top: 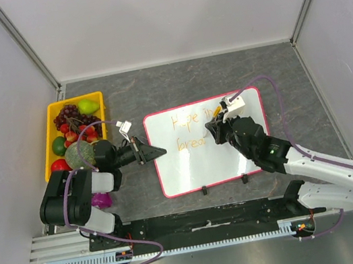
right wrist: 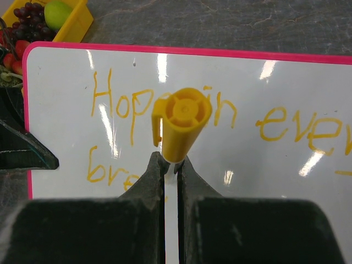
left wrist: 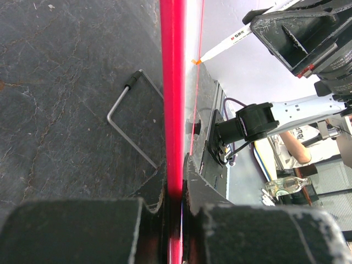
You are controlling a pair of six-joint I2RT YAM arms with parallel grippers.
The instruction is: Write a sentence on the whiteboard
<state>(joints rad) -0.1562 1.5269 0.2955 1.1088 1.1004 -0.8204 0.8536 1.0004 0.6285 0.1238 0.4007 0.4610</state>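
— Where are we standing with the whiteboard?

— We are seeing it propped up at a slant on the tabletop, with its two black feet on its near edge. Our left pincer is squeezing fully closed on the pink frame at the whiteboard's left edge, pinning it in place.

— And the right pincer?

— It is hovering over the whiteboard's upper right part, closed tight on the marker. The orange tip is either meeting the white surface or sitting just off it; we are not able to tell which.

— How is the sentence coming along?

— The top line is showing "Hope in ever" up to where the wrist view is cutting it off. The second line, toward the whiteboard's left side, is stopping at "brea", so we are judging that the last letters are missing.

— What are we worrying about?

— Mostly smearing. Our right pincer is working just above the ink, and a low wrist could be dragging through it. On the left we are gripping only a thin frame, so a hard sideways stroke could be pulling the whiteboard free and skewing the letters. The slim marker could also be twisting between the jaws if we are pressing too hard, lifting its tip off the whiteboard.
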